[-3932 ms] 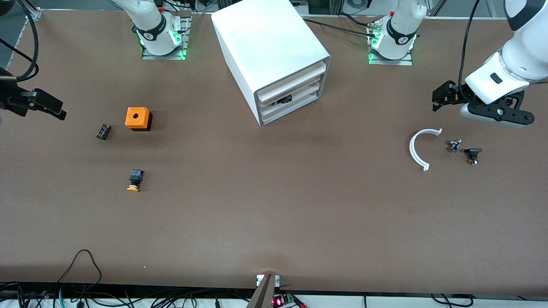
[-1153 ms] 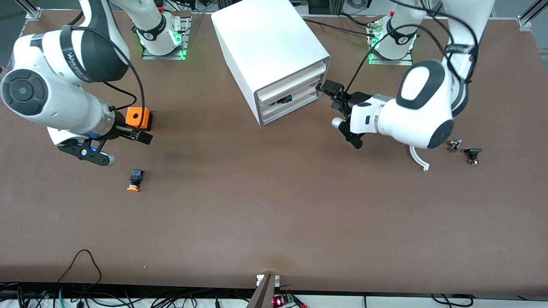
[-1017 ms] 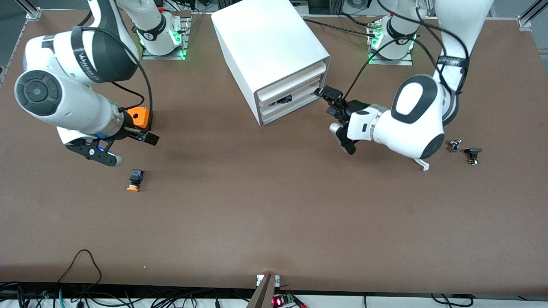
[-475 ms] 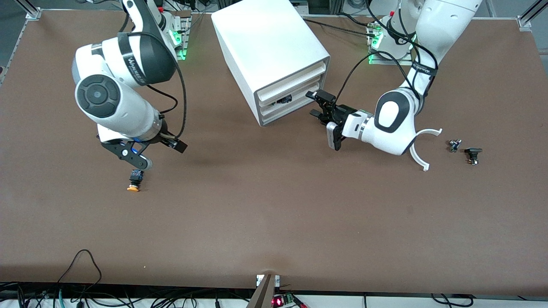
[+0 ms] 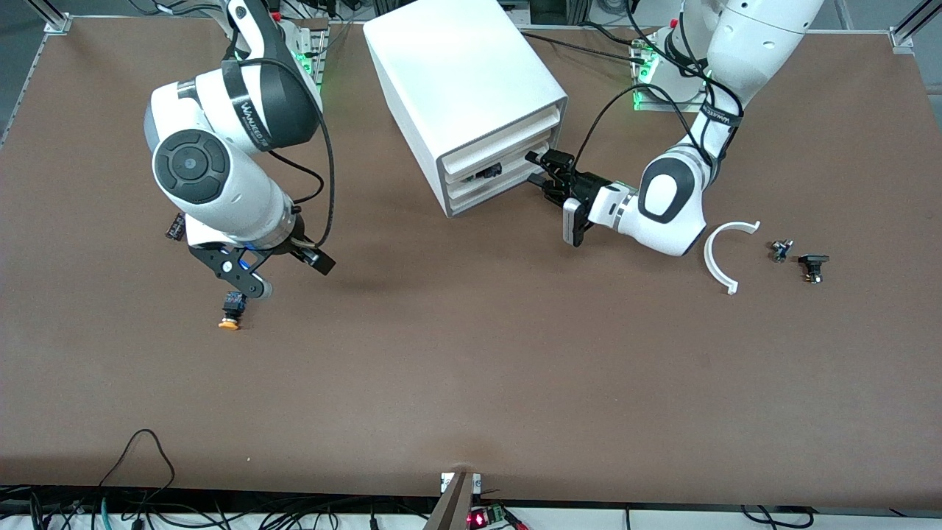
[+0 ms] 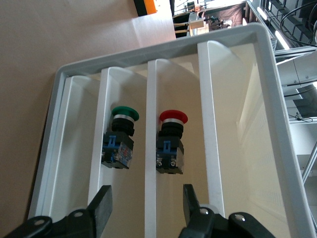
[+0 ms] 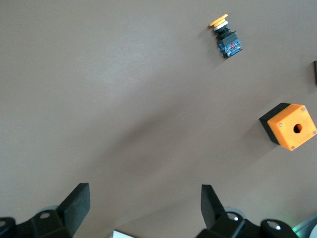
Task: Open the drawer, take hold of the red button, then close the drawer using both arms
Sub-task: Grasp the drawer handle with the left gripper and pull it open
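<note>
The white drawer cabinet stands at the middle of the table near the robots' bases, its drawers pushed in. In the left wrist view, the red-capped button lies in one drawer, beside a green-capped one. In the front view only a dark bit shows in the middle slot. My left gripper is open and empty just in front of the drawer fronts; its fingers straddle a white drawer edge. My right gripper is open and empty above the table.
An orange-yellow-capped button lies toward the right arm's end, also in the right wrist view, with the orange holed box and a small black part. A white curved piece and two small parts lie toward the left arm's end.
My left gripper has moved down close to the drawer fronts. My right arm has swung in from the table's end toward the middle, now covering the orange box in the front view.
</note>
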### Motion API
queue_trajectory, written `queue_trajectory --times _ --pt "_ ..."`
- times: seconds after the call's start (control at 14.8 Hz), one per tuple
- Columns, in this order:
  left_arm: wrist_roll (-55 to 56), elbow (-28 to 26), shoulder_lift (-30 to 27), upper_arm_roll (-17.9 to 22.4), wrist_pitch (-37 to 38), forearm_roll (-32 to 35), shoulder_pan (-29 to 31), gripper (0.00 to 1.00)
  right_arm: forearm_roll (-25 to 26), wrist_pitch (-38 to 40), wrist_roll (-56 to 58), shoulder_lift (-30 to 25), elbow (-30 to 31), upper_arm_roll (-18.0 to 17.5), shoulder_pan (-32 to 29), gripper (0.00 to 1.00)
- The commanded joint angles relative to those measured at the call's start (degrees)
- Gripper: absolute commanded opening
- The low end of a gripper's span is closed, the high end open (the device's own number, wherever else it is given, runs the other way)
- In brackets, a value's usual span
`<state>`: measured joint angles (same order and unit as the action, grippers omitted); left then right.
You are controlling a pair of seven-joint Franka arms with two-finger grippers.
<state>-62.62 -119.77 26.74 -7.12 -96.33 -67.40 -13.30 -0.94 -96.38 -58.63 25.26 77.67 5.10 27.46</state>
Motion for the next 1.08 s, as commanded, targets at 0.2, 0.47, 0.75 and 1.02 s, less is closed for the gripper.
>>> queue_trajectory --times 0.2,0.47,0.75,1.02 --pt "-2.15 -3.97 -0.29 -1.93 -0.7 -1.86 -0.14 0.65 -5.02 -1.35 -5.86 2.86 -4.98 -0.18 0.23 0.99" --pt "-2.24 -5.73 -0.29 -3.59 -2.37 -3.44 -0.14 0.59 -10.92 -5.39 -10.61 3.3 -5.16 -0.18 -0.12 0.99" --pt "-3.38 -6.0 -0.11 -4.75 -3.69 -3.88 -0.14 0.5 -15.57 -7.6 -15.01 4.44 -6.12 -0.09 -0.3 0.99" --pt "-3.47 -6.62 -0.03 -5.1 -3.69 -3.88 -0.14 0.35 -16.73 -7.86 -15.11 6.28 -8.4 -0.26 -0.12 0.99"
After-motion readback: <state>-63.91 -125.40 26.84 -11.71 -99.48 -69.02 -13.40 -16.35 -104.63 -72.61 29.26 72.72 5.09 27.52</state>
